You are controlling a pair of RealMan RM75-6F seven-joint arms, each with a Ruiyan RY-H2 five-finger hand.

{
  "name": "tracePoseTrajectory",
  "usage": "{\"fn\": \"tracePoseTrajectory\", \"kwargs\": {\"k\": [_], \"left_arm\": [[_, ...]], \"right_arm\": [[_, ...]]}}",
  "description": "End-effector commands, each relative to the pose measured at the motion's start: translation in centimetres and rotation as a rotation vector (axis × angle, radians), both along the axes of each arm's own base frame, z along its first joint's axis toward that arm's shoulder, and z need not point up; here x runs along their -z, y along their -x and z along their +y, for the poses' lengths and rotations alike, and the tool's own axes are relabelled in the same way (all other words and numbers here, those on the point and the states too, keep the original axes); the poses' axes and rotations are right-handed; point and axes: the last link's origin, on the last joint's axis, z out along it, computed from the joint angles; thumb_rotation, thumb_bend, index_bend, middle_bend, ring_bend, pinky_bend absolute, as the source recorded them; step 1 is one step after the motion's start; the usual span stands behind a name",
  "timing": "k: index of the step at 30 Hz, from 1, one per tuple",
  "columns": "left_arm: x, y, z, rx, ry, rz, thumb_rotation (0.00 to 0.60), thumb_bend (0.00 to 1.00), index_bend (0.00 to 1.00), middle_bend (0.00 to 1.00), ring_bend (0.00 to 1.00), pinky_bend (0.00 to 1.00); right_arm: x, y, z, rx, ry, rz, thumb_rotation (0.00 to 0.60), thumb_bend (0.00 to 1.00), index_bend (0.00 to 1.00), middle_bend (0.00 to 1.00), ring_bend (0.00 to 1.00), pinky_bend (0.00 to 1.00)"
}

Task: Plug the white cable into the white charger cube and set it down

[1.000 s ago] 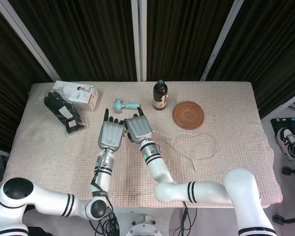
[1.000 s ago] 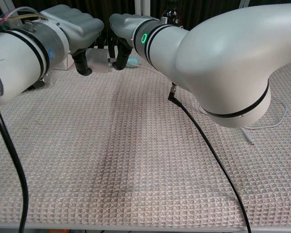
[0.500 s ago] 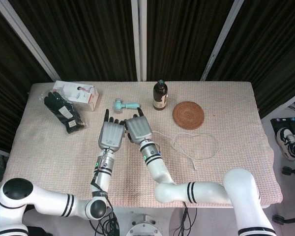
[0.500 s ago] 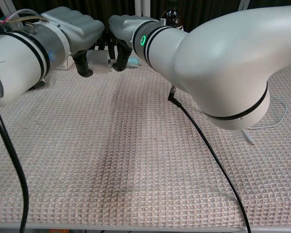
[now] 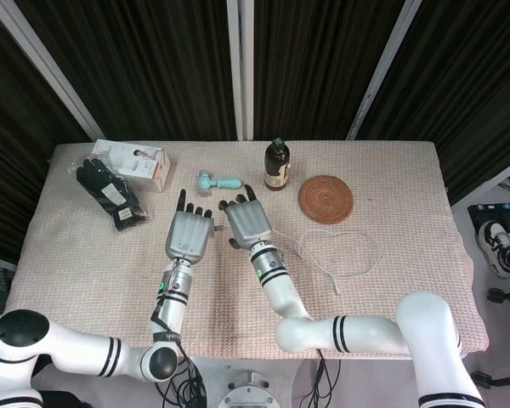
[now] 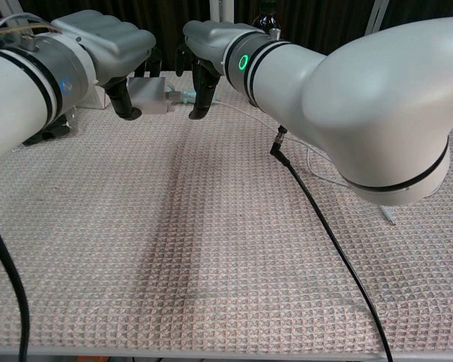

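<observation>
1. Both hands have drawn apart. The left hand (image 5: 189, 235) and the right hand (image 5: 248, 223), pressed side by side half a second ago, now show a strip of table (image 5: 391, 187) between them in the head view.
2. The charger cube is held by the left hand. The fingers of each hand are stretched out and spread, pointing away from the robot and hanging low over the cloth.
3. Between the two hands, the white charger cube (image 6: 147, 94) has been uncovered in the chest view. It is held above the table between the left hand's thumb and fingers. In the head view it can just be made out.
4. From the cube's right side, the white cable (image 5: 335, 287) is led off behind the right hand's fingers. It runs on into a loose loop lying well to the right.
5. Release of the joined pair by the right hand is suggested by this parting. Plugging is judged done or nearly so; setting down has not begun.
6. How fully the plug is seated cannot be told, since the joint is too small to read.
</observation>
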Motion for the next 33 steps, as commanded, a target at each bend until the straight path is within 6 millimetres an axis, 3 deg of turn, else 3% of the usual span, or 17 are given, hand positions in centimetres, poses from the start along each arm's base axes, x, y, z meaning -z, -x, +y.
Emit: {"fn": "tracePoseTrajectory", "kwargs": {"k": [1, 11, 33], "left_arm": [[0.0, 0.0, 0.0, 0.000, 0.001, 0.002, 0.600, 0.34, 0.43, 0.46, 0.26, 0.06], [0.2, 0.0, 0.0, -0.002, 0.003, 0.013, 0.600, 0.35, 0.43, 0.46, 0.26, 0.06], [0.5, -0.5, 0.0, 0.005, 0.010, 0.013, 0.600, 0.35, 0.43, 0.46, 0.26, 0.06]], "right_arm": [[0.1, 0.2, 0.0, 0.001, -0.002, 0.001, 0.600, 0.27, 0.45, 0.43, 0.23, 0.00], [0.4, 0.2, 0.0, 0.004, 0.003, -0.002, 0.600, 0.33, 0.58, 0.44, 0.24, 0.00], [1.2, -0.5, 0.2, -0.004, 0.009, -0.003, 0.600, 0.33, 0.60, 0.44, 0.25, 0.00]]}}
